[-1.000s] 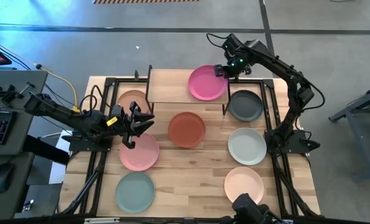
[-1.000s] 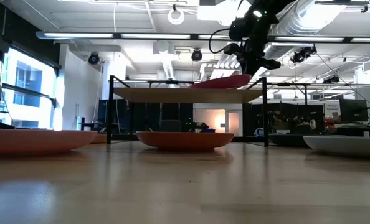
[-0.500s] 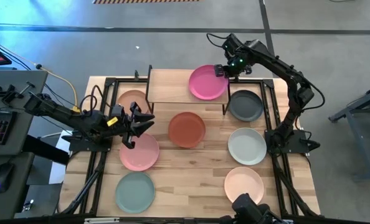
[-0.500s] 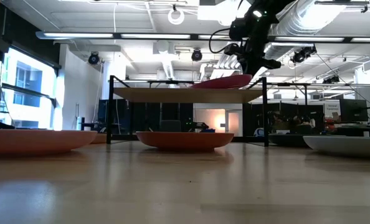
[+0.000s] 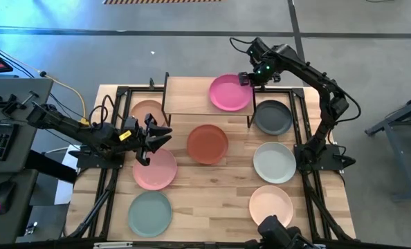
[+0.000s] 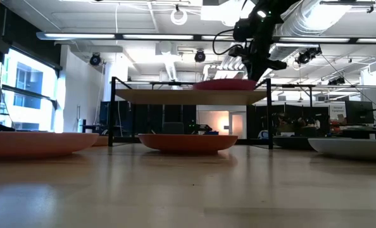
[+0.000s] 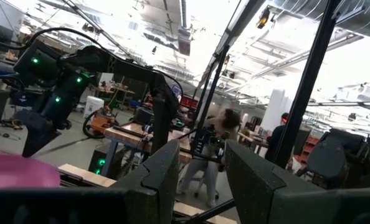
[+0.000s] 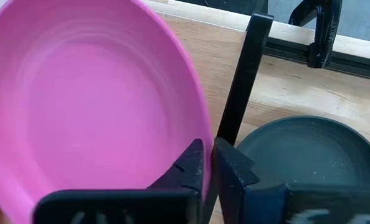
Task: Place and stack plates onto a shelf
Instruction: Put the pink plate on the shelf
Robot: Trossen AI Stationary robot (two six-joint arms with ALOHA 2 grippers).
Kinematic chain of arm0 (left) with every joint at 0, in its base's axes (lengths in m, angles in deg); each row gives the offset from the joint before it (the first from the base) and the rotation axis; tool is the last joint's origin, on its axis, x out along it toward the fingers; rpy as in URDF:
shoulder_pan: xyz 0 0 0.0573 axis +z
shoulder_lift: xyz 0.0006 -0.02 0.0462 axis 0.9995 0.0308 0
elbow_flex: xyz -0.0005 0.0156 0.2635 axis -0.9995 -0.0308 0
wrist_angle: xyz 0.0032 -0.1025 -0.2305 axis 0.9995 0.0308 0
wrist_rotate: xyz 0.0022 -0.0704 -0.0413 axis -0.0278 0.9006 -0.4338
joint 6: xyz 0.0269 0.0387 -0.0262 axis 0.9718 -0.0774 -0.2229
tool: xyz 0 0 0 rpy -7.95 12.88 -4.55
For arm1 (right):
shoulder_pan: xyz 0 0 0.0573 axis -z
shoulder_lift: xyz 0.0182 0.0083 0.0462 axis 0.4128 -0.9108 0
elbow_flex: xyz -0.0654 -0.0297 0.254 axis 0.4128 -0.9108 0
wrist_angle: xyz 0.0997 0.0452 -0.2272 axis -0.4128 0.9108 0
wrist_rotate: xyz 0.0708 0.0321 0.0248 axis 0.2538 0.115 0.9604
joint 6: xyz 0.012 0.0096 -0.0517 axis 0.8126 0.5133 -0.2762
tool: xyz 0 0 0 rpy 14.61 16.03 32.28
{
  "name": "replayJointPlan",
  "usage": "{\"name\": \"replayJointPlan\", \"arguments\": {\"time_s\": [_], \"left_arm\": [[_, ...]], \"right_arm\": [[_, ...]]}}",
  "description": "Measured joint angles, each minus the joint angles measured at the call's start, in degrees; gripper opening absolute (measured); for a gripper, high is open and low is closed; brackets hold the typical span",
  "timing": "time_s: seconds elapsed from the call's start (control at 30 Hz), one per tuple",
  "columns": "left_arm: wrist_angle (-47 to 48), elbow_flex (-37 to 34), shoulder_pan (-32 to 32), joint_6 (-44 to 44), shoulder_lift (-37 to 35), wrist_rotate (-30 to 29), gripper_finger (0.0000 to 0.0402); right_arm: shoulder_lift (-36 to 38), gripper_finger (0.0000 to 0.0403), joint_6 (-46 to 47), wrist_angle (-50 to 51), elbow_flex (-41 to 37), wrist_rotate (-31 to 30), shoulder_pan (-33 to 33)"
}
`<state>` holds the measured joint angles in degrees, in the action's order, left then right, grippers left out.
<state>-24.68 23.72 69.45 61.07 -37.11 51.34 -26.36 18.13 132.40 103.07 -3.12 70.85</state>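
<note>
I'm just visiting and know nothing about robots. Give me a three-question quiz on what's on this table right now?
1. True or false: the magenta plate lies on the shelf.
2. Which plate sits right beside the shelf's right end? A dark grey B sage green C peach
3. Fill in: the right gripper is at the magenta plate's ____.

Key: 1 true; 2 A, the dark grey plate; 3 rim.

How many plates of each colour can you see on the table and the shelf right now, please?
Magenta plate, on the shelf: 1
Peach plate: 1
Light pink plate: 1
Terracotta plate: 1
Sage green plate: 1
Dark grey plate: 1
Pale grey-white plate: 1
Tan plate, partly hidden: 1
Total: 8 plates
</note>
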Motion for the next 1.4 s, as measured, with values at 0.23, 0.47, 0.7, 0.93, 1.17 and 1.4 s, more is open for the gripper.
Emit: {"name": "replayJointPlan", "arguments": {"time_s": [0.23,0.47,0.7,0.93,1.17,1.4], "left_arm": [[0.02,0.00,-0.01,0.00,0.00,0.00,0.0117],[0.00,0.00,0.00,0.01,0.00,-0.02,0.0117],[0.00,0.00,0.00,0.02,0.00,-0.02,0.0117],[0.02,0.00,0.00,0.02,0.00,-0.04,0.0117],[0.02,0.00,0.00,-0.26,0.00,-0.25,0.0117],[0.06,0.00,0.02,-1.46,0.00,-0.30,0.0117]], "right_arm": [[0.00,0.0100,-0.90,-0.03,0.00,-0.20,-0.01],[0.75,0.0118,-3.62,-2.02,-0.02,-0.24,0.03],[4.33,0.0108,-3.25,-9.78,-0.02,2.00,-1.15],[2.57,0.0010,-2.50,-15.59,0.00,4.24,-8.96],[-0.13,0.0003,2.54,-27.44,0.00,8.17,-13.99],[-3.23,0.0000,5.46,-30.79,0.00,9.18,-16.78]]}}
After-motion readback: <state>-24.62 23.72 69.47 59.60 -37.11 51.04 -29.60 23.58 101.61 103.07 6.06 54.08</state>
